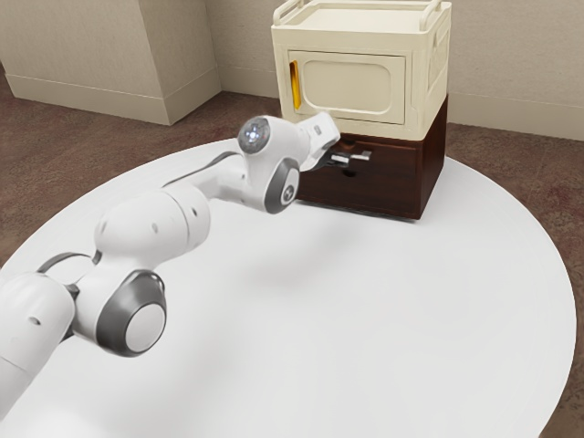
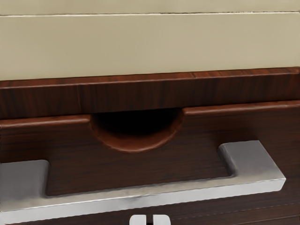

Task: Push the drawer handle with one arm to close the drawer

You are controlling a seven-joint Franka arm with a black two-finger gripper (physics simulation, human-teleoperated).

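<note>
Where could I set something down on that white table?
The table looks bare from the arm to the rim at the exterior view's right, in front of the dark drawer unit. It's crowded around the drawer handle, near the claw.

A silver, squared metal bar handle (image 2: pixel 140 193) stands on the near side of a dark reddish-brown wooden drawer front (image 2: pixel 70 140) with a half-round cutout (image 2: pixel 136 123) in its upper edge. Above are a matching wooden rail (image 2: pixel 140 98) and a smooth cream panel (image 2: pixel 140 47). The gripper (image 1: pixel 347 160) has its pale, rounded fingertips (image 2: pixel 138 220) close together near the bar.
</note>
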